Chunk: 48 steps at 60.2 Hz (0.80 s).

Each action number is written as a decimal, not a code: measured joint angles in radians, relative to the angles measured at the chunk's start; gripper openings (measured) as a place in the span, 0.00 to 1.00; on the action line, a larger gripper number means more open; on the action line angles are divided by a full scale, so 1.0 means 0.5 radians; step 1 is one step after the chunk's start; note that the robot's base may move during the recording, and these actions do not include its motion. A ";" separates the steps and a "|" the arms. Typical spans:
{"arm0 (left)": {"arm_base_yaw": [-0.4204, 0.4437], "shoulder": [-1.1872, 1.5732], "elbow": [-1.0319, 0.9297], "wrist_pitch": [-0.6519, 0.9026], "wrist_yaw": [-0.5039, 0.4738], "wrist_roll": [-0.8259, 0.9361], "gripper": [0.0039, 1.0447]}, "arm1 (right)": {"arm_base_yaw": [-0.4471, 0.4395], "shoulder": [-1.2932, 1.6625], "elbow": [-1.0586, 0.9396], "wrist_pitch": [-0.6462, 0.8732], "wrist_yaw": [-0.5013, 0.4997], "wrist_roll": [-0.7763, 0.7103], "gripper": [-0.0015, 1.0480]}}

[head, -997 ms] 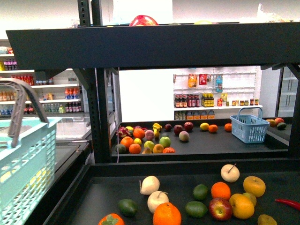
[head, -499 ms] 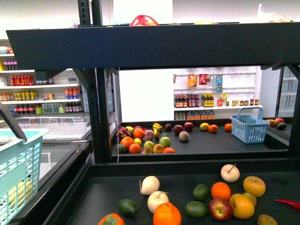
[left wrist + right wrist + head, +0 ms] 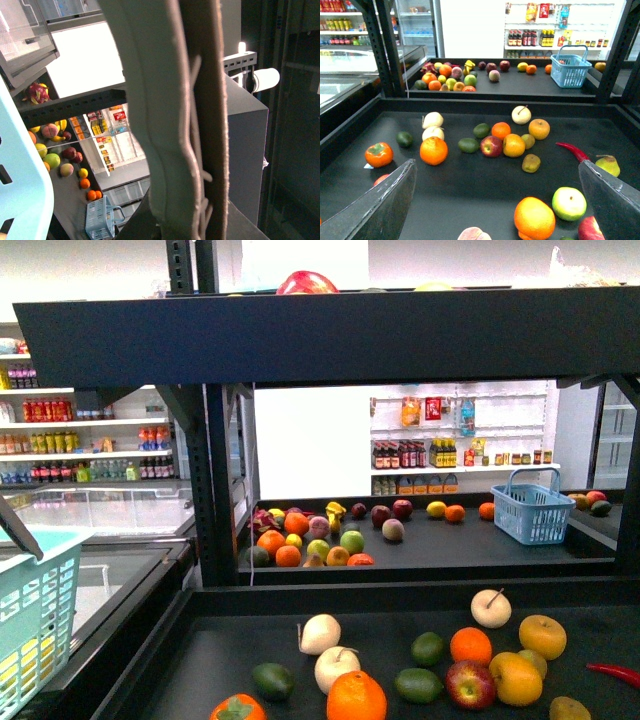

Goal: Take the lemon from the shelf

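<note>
Step in hand, by judgement: reach for the lemon, no fruit gripped yet.

Work within the shelf point(image 3: 330, 335), between the low upper tier and the raised front edge of the near tier; come in flat and low to stay clear of both. Keep the pale blue basket point(image 3: 30, 620) at the far left, out of the reaching arm's way. Use the right tool point(image 3: 496, 167): jaws spread wide and empty, hanging above the near tier with the fruit between and beyond them. Settle on the target before lowering. Best lemon candidate on the near tier: a dull yellow, oval fruit point(image 3: 531, 163) lying just beside the orange-yellow fruit point(image 3: 514, 145) and near the red chilli point(image 3: 572, 150). Descend straight over it, close across its short side, and avoid nudging the red apple point(image 3: 491, 146).

Hard to make out:
- Left tool: not visible as such; left wrist view filled by a grey handle-like bar point(image 3: 175, 125) close to the lens, so no telling whether open or closed, nor whether gripping that bar.
- Top tier: only the crown of a red fruit point(image 3: 306, 283) above the edge, rest hidden.
- Basket cut off by the picture edge.
- A clearer yellow fruit point(image 3: 436, 509) on the far tier, beside a small orange, possibly the true lemon, but too small to confirm and well apart from the right tool.
</note>
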 joint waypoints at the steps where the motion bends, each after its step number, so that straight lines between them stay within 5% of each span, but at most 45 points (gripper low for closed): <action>1: 0.003 0.008 0.000 0.014 0.002 -0.003 0.07 | 0.000 0.000 0.000 0.000 0.000 0.000 0.93; 34: 0.026 0.090 -0.065 0.096 -0.025 -0.093 0.08 | 0.000 0.000 0.000 0.000 0.000 0.000 0.93; 48: 0.051 0.098 -0.129 0.099 0.012 -0.015 0.47 | 0.000 0.000 0.000 0.000 0.000 0.000 0.93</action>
